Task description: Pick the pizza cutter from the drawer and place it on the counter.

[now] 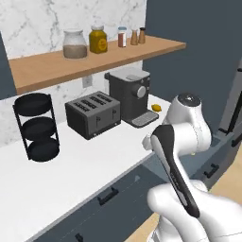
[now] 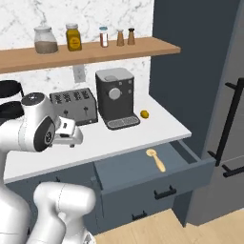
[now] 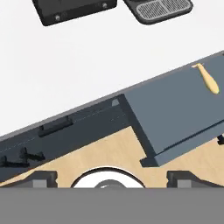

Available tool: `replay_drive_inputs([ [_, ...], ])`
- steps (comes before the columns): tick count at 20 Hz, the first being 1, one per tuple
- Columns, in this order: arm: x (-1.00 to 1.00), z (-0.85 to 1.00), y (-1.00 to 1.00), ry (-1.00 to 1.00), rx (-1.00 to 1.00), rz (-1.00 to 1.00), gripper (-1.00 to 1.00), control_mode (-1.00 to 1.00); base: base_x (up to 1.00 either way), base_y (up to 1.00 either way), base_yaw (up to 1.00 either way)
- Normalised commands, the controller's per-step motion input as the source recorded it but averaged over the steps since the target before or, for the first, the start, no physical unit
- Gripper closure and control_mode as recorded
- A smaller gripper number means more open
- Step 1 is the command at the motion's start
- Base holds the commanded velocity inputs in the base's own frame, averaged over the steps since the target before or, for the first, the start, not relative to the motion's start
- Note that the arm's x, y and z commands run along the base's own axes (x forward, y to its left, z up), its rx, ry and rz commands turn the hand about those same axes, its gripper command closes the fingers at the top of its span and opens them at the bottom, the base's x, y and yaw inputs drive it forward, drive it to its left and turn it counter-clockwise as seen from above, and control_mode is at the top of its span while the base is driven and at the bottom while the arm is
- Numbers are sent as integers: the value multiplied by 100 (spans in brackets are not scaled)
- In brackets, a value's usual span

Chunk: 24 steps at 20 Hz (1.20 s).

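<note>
Gripper (image 3: 109,181) hovers apart, seemingly empty, over the counter (image 2: 119,136); next, reach right and down to the cutter (image 2: 156,160) in the open drawer (image 2: 183,169).

Tan-handled pizza cutter (image 2: 156,160) lies flat in open drawer (image 2: 190,172).

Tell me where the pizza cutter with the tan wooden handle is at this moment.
The tan-handled pizza cutter lies inside the open dark slate-blue drawer, toward its back right part, below the white counter and the black coffee machine.

glossy white rounded arm (image 1: 189,142), dark joint bands.
</note>
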Motion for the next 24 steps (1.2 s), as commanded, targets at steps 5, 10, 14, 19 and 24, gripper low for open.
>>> replay_drive_inputs([
  [5, 1, -29, 33, 6, -1, -39, -100, -100, 7, 20, -34],
  [10, 30, -46, -53, 31, -3, -31, -100, -100, 0, 0, 0],
  [14, 49, -79, -100, 35, 0, -17, -100, -100, 0, 0, 0],
  [19, 54, -69, -100, 26, 0, -15, -100, -100, 0, 0, 0],
  [24, 35, -18, -100, 29, 0, -16, -100, -100, 0, 0, 0],
])
